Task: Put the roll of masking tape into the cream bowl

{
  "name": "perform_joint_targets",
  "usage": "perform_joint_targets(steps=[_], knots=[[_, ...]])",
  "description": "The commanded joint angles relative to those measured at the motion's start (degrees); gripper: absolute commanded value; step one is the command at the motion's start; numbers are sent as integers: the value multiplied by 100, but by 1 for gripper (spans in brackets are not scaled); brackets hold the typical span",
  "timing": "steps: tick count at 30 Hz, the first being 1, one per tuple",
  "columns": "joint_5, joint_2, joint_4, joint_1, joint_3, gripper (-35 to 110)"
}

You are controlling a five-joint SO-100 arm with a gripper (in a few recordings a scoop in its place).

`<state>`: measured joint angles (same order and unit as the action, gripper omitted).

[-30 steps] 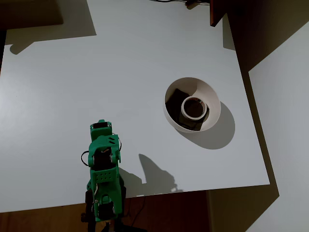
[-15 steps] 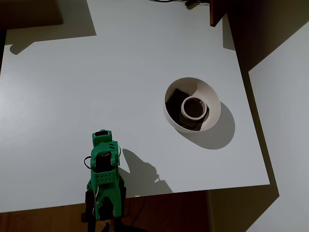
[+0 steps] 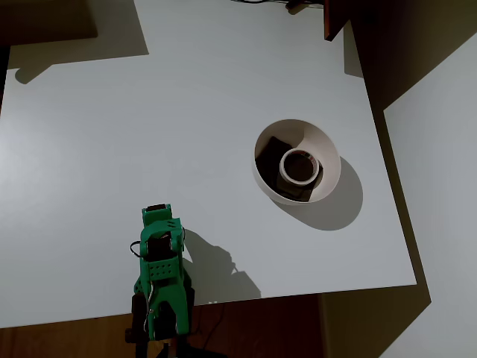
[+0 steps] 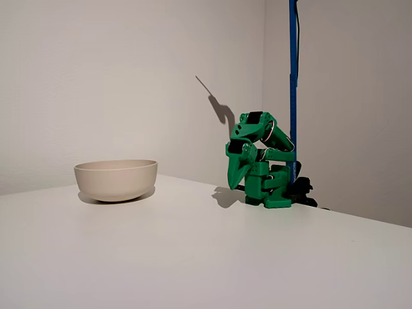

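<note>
The roll of masking tape (image 3: 299,165) lies flat inside the cream bowl (image 3: 329,151), on top of dark brown square pieces (image 3: 273,151). In the fixed view the bowl (image 4: 116,181) stands at the left and its wall hides the tape. My green arm (image 3: 160,268) is folded over its base at the table's near edge, far from the bowl. In the fixed view my gripper (image 4: 235,184) points down just above the table beside the base. Its fingers look shut with nothing between them.
The white table (image 3: 149,127) ends just right of the bowl and just behind the arm's base. A dark brown block (image 3: 335,19) stands at the back right corner. A blue pole (image 4: 293,84) rises behind the arm.
The arm has drawn back toward its base at the table's near edge and folded lower. Its shadow shifted with it. Tape and bowl have not moved.
</note>
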<state>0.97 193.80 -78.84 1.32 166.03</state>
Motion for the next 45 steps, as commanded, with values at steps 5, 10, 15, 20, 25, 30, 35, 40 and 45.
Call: perform_joint_targets(steps=[5, 10, 15, 20, 25, 30, 35, 40, 45], knots=[[9, 53, -53, 88, 79, -8], [-35, 53, 26, 79, 88, -8], [-62, 53, 281, -114, 149, -8], [-123, 53, 378, -105, 176, -8], [-149, 53, 185, -53, 141, -8], [0, 53, -53, 202, 97, -8], [0, 53, -53, 202, 97, -8], [105, 53, -53, 185, 97, -8], [79, 53, -44, 158, 97, -2]])
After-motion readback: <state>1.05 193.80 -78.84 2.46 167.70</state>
